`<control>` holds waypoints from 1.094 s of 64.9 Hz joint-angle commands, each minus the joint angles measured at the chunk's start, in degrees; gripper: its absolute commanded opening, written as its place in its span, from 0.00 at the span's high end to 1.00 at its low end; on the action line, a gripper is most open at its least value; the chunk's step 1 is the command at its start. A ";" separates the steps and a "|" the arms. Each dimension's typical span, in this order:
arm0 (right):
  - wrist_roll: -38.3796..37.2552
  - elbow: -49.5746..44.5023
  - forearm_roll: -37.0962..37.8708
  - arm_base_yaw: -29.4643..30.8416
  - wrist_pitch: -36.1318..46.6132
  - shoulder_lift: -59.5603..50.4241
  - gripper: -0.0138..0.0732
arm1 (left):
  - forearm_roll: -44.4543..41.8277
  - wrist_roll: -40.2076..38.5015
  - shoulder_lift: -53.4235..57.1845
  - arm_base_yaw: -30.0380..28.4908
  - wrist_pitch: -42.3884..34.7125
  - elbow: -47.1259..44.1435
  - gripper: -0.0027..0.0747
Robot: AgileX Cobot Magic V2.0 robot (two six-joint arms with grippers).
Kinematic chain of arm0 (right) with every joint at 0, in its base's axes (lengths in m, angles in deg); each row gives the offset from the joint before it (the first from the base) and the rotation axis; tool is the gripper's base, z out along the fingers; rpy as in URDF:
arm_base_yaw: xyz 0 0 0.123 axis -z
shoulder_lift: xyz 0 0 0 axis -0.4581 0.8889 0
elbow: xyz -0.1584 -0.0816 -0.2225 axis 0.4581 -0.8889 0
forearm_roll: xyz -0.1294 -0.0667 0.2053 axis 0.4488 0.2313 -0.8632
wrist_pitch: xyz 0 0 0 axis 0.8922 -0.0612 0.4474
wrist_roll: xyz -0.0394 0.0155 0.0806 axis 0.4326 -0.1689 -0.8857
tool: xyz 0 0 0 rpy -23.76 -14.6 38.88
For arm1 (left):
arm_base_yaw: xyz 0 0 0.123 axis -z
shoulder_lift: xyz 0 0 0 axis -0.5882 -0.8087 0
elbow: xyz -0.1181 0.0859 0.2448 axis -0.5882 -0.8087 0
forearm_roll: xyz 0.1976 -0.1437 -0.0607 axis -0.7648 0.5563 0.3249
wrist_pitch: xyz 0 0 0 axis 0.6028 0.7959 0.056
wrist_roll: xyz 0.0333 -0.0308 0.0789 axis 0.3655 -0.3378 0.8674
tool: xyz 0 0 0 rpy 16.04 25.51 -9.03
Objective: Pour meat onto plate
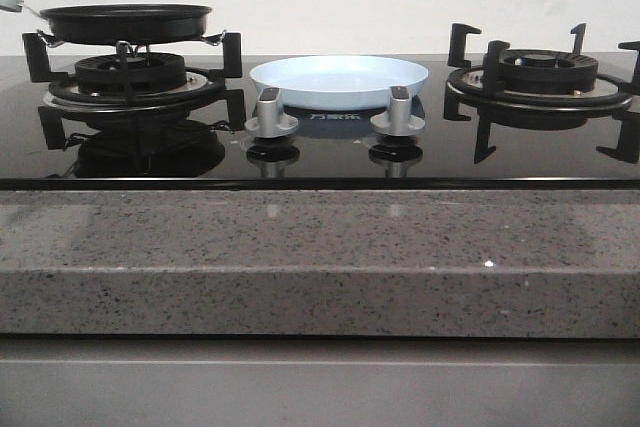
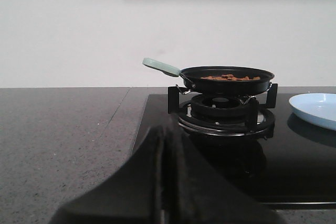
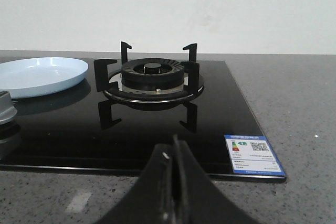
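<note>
Tan-brown meat (image 2: 229,77) lies in a black frying pan (image 1: 126,21) with a pale green handle (image 2: 160,66), on the left burner. The pale-blue plate (image 1: 339,81) rests empty on the glass hob between the two burners, also in the left wrist view (image 2: 316,109) and the right wrist view (image 3: 39,75). My left gripper (image 2: 165,139) is shut with nothing in it, low over the hob's left front edge, well short of the pan. Shut and empty too, my right gripper (image 3: 173,149) hovers at the hob's front edge before the right burner. Neither gripper shows in the front view.
The bare right burner (image 1: 538,81) has tall black pan supports. Two silver knobs (image 1: 271,113) (image 1: 399,112) stand in front of the plate. A blue-edged sticker (image 3: 253,155) sits on the hob's front right corner. Grey speckled counter (image 1: 320,257) surrounds the black glass hob.
</note>
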 commanded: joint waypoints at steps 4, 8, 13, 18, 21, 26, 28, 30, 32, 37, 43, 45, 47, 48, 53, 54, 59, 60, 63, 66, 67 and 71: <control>-0.06 0.28 0.26 0.03 4.55 -0.98 0.97 | 0.39 -0.26 0.94 0.38 -4.79 -0.27 0.99; -0.06 0.28 0.26 0.03 4.55 -0.98 0.97 | 0.39 -0.26 0.94 0.38 -4.79 -0.27 0.99; -0.06 0.28 0.26 0.03 4.55 -0.98 0.97 | 0.39 -0.26 0.94 0.38 -4.79 -0.27 0.99; -0.06 0.28 0.26 0.03 4.55 -0.98 0.97 | 0.39 -0.26 0.94 0.38 -4.79 -0.27 0.99; -0.06 0.28 0.26 0.03 4.55 -0.98 0.97 | 0.39 -0.26 0.94 0.38 -4.79 -0.27 0.99; -0.06 0.28 0.26 0.03 4.55 -0.98 0.97 | 0.39 -0.26 0.94 0.38 -4.79 -0.27 0.99; -0.06 0.28 0.26 0.03 4.55 -0.98 0.97 | 0.39 -0.26 0.94 0.38 -4.79 -0.27 0.99; -0.06 0.28 0.26 0.03 4.55 -0.98 0.97 | 0.39 -0.26 0.94 0.38 -4.79 -0.27 0.99; -0.06 0.28 0.26 0.03 4.55 -0.98 0.97 | 0.39 -0.26 0.94 0.38 -4.79 -0.27 0.99; -0.06 0.28 0.26 0.03 4.55 -0.98 0.97 | 0.39 -0.26 0.94 0.38 -4.79 -0.27 0.99; -0.06 0.28 0.26 0.03 4.55 -0.98 0.97 | 0.39 -0.26 0.94 0.38 -4.79 -0.27 0.99; -0.06 0.28 0.26 0.03 4.55 -0.98 0.97 | 0.39 -0.26 0.94 0.38 -4.79 -0.27 0.99; -0.06 0.28 0.26 0.03 4.73 -0.98 0.97 | 0.39 -0.26 0.94 0.38 -4.79 -0.27 0.99; -0.06 0.28 0.26 0.03 4.86 -0.98 0.97 | 0.39 -0.26 0.94 0.38 -4.79 -0.27 0.99; -0.06 0.28 0.26 0.03 4.92 -0.98 0.97 | 0.39 -0.26 0.94 0.38 -4.79 -0.27 0.99; -0.06 0.28 0.26 0.03 4.80 -0.98 0.97 | 0.39 -0.26 0.94 0.38 -4.79 -0.27 0.99; -0.06 0.28 0.26 0.03 5.64 -0.98 0.97 | 0.52 -0.26 0.94 0.38 -6.12 -0.27 0.99; -0.06 0.28 0.26 0.03 5.97 -0.98 0.97 | 0.63 -0.26 0.94 0.38 -6.26 -0.27 0.99; -0.06 0.43 0.26 0.03 6.74 -0.98 0.97 | 0.64 -0.26 0.94 0.38 -6.26 0.17 0.99; -0.06 1.09 0.26 0.03 6.67 -0.98 0.97 | 1.40 -0.26 0.94 0.38 -6.14 1.16 0.99; -0.06 1.40 0.26 0.03 6.35 -0.98 0.97 | 1.94 -0.26 0.94 0.38 -6.00 1.73 0.99; -0.06 3.03 0.26 0.03 4.88 -0.98 0.97 | 3.99 -0.26 0.70 0.38 -4.97 3.84 0.99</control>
